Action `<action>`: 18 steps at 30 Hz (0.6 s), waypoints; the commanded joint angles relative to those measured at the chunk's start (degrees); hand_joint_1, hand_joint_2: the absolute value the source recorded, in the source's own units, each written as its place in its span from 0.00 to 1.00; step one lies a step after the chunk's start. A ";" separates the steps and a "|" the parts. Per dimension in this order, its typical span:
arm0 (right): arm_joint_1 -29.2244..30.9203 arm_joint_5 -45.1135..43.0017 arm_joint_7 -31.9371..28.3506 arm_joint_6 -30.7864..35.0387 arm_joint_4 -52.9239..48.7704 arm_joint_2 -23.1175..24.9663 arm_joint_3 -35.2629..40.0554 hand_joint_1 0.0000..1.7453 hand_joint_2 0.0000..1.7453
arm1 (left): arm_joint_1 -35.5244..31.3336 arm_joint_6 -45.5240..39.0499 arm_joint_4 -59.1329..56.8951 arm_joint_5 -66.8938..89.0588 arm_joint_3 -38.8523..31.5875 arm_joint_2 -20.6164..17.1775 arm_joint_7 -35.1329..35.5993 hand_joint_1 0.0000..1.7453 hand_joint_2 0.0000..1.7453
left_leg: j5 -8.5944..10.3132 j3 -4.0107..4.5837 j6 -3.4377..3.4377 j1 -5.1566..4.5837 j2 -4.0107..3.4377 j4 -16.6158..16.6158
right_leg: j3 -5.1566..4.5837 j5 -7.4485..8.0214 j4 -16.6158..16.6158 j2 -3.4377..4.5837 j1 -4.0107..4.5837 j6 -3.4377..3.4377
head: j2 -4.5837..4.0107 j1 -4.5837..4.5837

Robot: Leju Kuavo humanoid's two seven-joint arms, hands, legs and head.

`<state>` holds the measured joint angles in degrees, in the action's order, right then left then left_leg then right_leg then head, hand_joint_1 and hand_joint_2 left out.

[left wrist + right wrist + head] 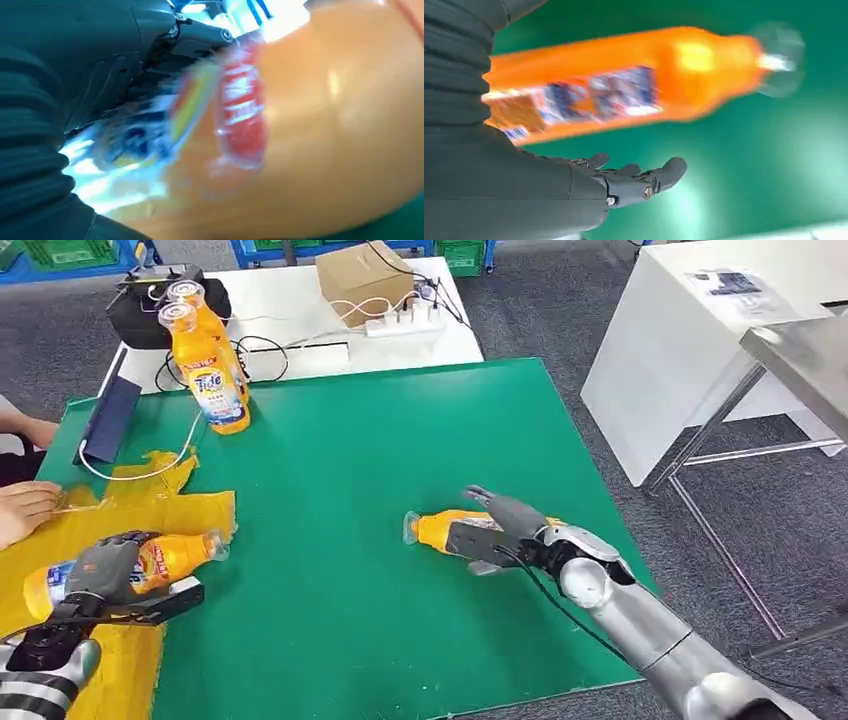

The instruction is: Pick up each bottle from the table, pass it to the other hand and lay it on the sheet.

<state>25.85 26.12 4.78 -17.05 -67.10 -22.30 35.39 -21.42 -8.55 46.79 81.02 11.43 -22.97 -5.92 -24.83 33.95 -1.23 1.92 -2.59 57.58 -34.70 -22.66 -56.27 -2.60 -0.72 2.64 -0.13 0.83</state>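
My left hand [100, 575] grips an orange bottle [170, 558] lying sideways over the yellow sheet [150, 505] at the table's left; the left wrist view shows that bottle [325, 125] blurred and very close against the hand [75, 75]. A second orange bottle [435, 530] lies on the green table [350, 440], cap to the left. My right hand [505, 530] straddles its base, thumb on the near side. In the right wrist view the fingers [644, 180] stretch out beside the bottle [624, 80] with a gap between. Two more bottles [215, 380] stand upright at the back left.
A person's hand [25, 510] rests on the sheet's left edge. A blue flat object [108, 420] and a white cable lie near the standing bottles. Behind the green table are a cardboard box [365, 275] and a power strip [405, 320]. White and metal tables [690, 350] stand right.
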 commanded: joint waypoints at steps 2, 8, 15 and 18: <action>4.06 2.61 0.09 0.07 12.40 -2.06 3.45 0.00 1.00 | -3.46 0.29 -7.25 -3.37 8.22 1.36 -0.22 0.00 1.00 | 0.03 -0.14 0.15 -0.08 0.22 -0.07 | 0.15 0.03 0.04 0.10 -0.10 -0.06 | 0.00 -0.02; 4.58 6.55 0.29 -0.35 16.91 -1.93 5.17 0.00 1.00 | -6.21 0.03 -9.49 -3.51 9.81 2.63 -0.46 0.00 1.00 | 0.18 -0.14 0.22 -0.10 0.34 -0.10 | 0.18 0.06 0.08 0.03 -0.12 -0.05 | 0.00 -0.02; 3.71 13.26 0.71 -2.01 21.05 -2.86 10.05 0.00 1.00 | -11.04 -0.37 -13.57 -2.59 11.95 5.58 -0.98 0.00 1.00 | 0.18 -0.23 0.30 -0.11 0.41 -0.14 | 0.28 0.05 0.12 0.08 -0.12 -0.05 | 0.00 -0.02; 0.29 14.90 -2.29 -3.39 22.28 -5.48 12.33 1.00 1.00 | -15.76 -0.18 -17.14 -2.15 13.83 8.67 -1.72 0.00 1.00 | 0.27 -0.19 0.23 -0.05 0.74 -0.09 | 0.36 0.02 0.18 -0.44 -0.05 0.01 | 0.00 -0.02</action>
<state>28.77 37.12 5.27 -18.49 -53.83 -25.20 39.32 -27.59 -9.35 41.18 77.75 18.93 -21.61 -6.80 -24.65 33.85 -1.14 1.85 -2.49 57.60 -34.65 -22.60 -56.23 -2.72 -0.78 2.70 -0.13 0.81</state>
